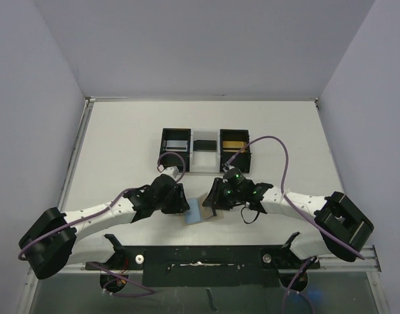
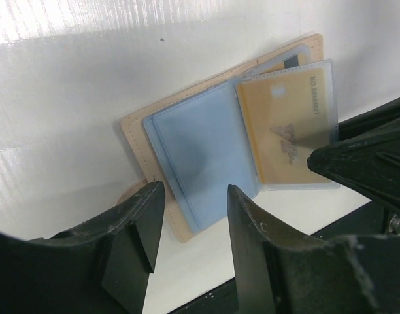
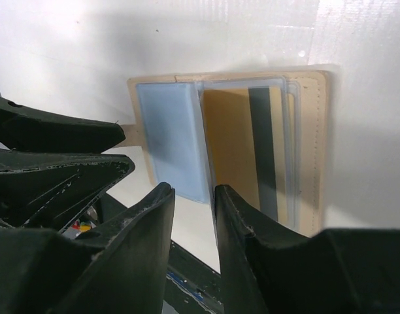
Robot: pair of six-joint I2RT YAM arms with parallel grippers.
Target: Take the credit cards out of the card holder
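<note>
Card holder (image 1: 203,213) lies open on white table (image 1: 121,131), at near edge, between both grippers. Blue-grey sleeve (image 2: 200,150) covers 1 half. Gold credit card (image 2: 285,124) with dark stripe sits inside clear sleeve on other half. Left gripper (image 2: 195,193): jaws moderately apart, gripping nothing. Right gripper (image 3: 193,191): narrow gap, gripping nothing. 3-compartment tray (image 1: 192,163) well beyond.

White arms (image 1: 99,212) carry black joints, purple cables (image 1: 289,160) and a matte black left gripper (image 2: 195,199).
</note>
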